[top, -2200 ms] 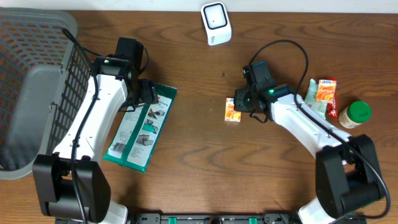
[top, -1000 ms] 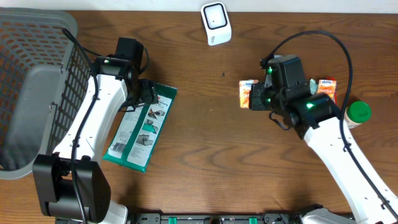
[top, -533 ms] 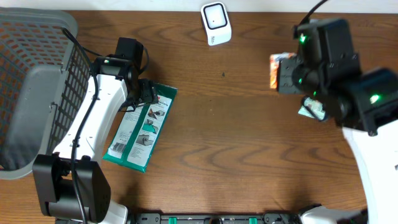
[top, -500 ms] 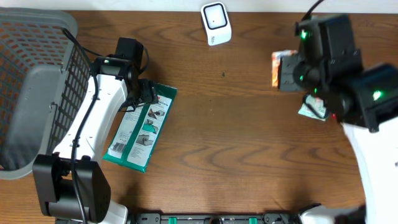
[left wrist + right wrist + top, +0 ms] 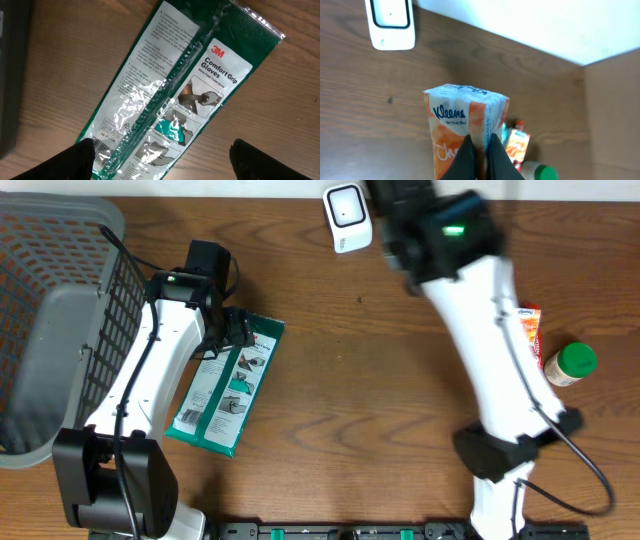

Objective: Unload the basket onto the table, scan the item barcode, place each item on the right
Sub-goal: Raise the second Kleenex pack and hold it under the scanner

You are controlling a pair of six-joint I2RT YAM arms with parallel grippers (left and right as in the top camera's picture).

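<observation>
- The right gripper (image 5: pixel 480 147) is clamped shut on a tissue pack (image 5: pixel 462 127). It pinches the orange-and-white wrapper by its near edge, so most of the pack stands clear of the fingers.
- That edge hold leaves the wrapper's broad faces uncovered, probably so a printed code can be shown. No barcode can be made out on the tissue pack in any view.
- The scanner (image 5: pixel 347 217), a small white unit with a dark window, sits at the far edge of the table (image 5: pixel 360 410).
- In the right wrist view the scanner lies up and to the left of the pack, near it but not touching.
- From overhead, the right arm is lifted high and reaches across toward the scanner. The arm hides its own gripper and the pack from above.
- The pack appears to be at the presenting step: it is lifted off the table and close to the scanner. It may yet need turning so the code meets the window.
- The left gripper (image 5: pixel 162 150) has its jaws spread wide and holds nothing.
- It hovers above a green glove pack (image 5: pixel 185 95), which lies flat and diagonal on the wood, perhaps next in line.
- A plastic basket (image 5: pixel 50 270) stands at the left edge.
- An orange packet (image 5: pixel 527 325) and a green-lidded jar (image 5: pixel 570 364) lie at the right, well apart from the scanner.
</observation>
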